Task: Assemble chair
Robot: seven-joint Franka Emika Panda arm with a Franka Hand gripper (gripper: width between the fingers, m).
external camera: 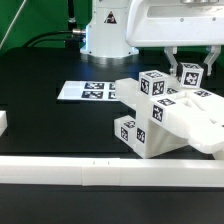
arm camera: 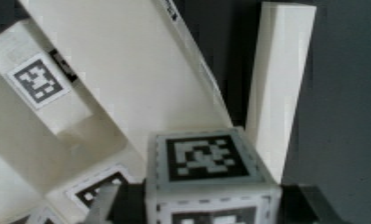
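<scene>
Gripping a small tagged cube (external camera: 190, 78), the gripper (external camera: 187, 68) has its fingers closed narrowly on either side of it, above the chair parts (external camera: 165, 118). Parts lie piled behind the white border rail (external camera: 60, 172), toward the exterior view's right of the marker board (external camera: 88, 90). Wrist view: cube (arm camera: 207, 163) close up, white panels (arm camera: 120, 70) beyond.

Claw over the chair parts

The claw (external camera: 184, 71) closes on a tagged cube (external camera: 190, 76) atop the piled chair (external camera: 170, 120); the marker board (external camera: 88, 91) lies on the black desk (external camera: 45, 75), behind a rail (external camera: 100, 173).
</scene>
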